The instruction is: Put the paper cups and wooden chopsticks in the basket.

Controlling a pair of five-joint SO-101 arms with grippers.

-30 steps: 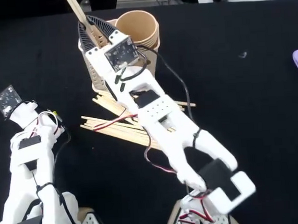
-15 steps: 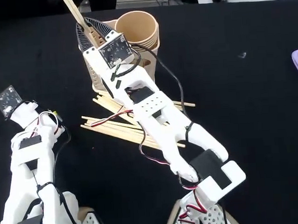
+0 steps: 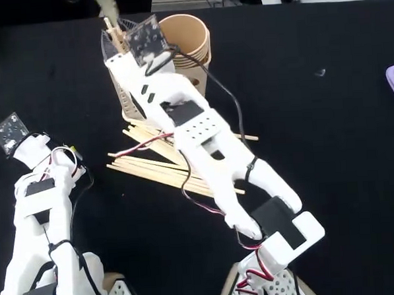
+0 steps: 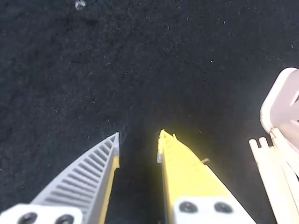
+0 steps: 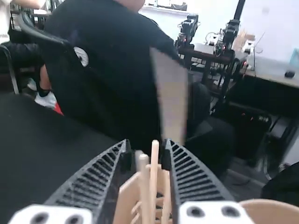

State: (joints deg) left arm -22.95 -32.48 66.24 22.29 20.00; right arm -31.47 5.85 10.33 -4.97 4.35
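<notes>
Above the basket (image 3: 123,93), right gripper (image 5: 145,145) releasing chopsticks (image 5: 154,161), arm (image 3: 203,147) stretched forward, left gripper (image 4: 138,137) parted, empty

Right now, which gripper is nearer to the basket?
Right. The right gripper is at the rim of the basket, releasing wooden chopsticks; the left gripper hangs over bare table, well away.

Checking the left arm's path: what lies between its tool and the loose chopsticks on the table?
Only bare black table, as the left wrist view shows, between the left tool and the loose chopsticks.
</notes>
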